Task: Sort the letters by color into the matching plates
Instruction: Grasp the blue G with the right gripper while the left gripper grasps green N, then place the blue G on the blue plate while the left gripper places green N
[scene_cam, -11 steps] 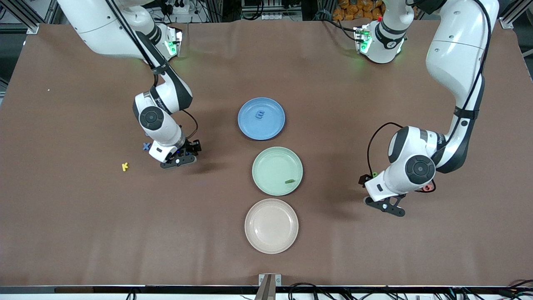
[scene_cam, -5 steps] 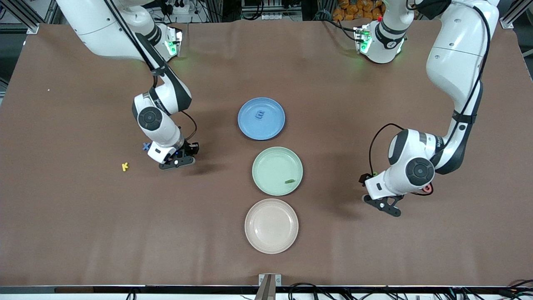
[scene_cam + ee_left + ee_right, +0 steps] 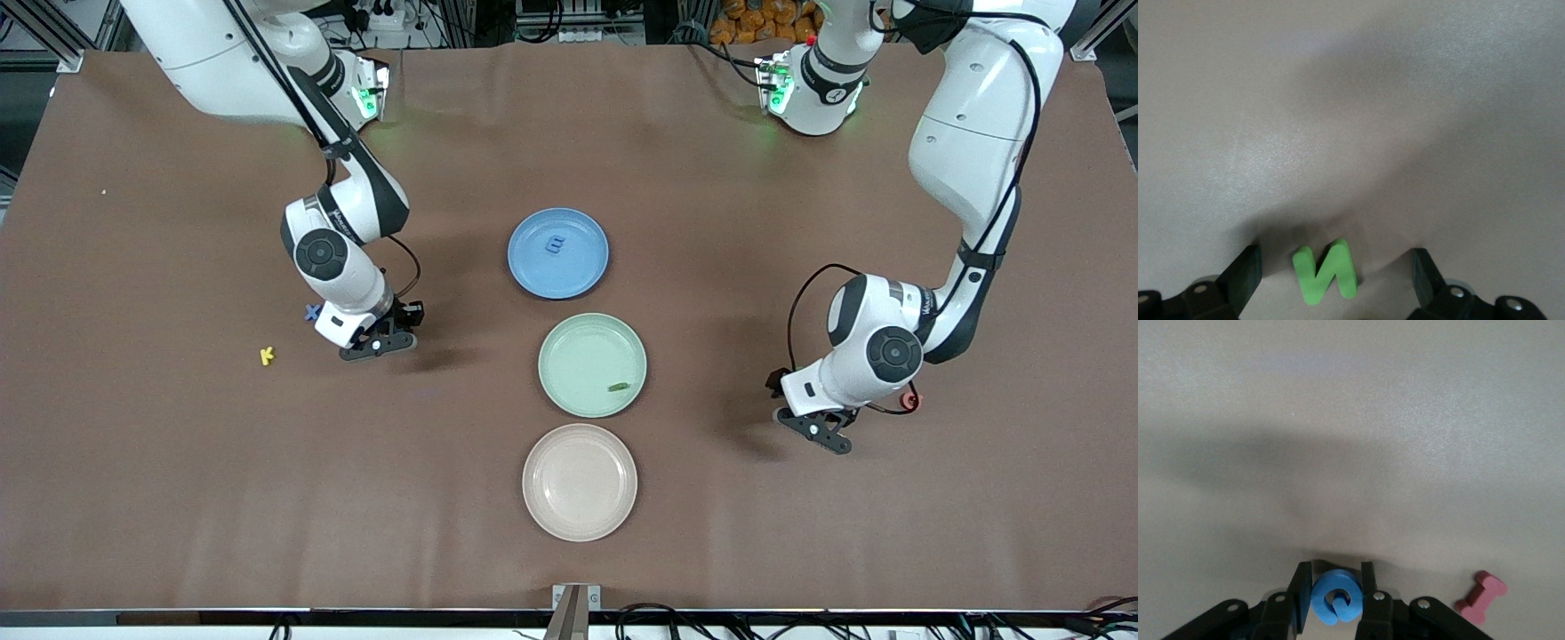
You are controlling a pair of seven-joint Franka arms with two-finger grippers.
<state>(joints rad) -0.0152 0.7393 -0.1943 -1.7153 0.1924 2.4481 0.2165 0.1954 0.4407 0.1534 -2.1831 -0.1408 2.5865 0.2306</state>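
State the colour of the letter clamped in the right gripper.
Blue: the round letter sits between the right gripper's fingers, clearest in the right wrist view.

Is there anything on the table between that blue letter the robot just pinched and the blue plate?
Nothing visible does. The right gripper is shut on the blue letter, and only bare brown tablecloth lies between it and the blue plate.

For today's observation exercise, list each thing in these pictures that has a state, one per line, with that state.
Right gripper: shut on round blue foam letter.
Left gripper: open around green foam letter N.
Round blue plate: holds blue letter.
Pale mint green plate: holds green piece.
Pinkish beige plate: empty.
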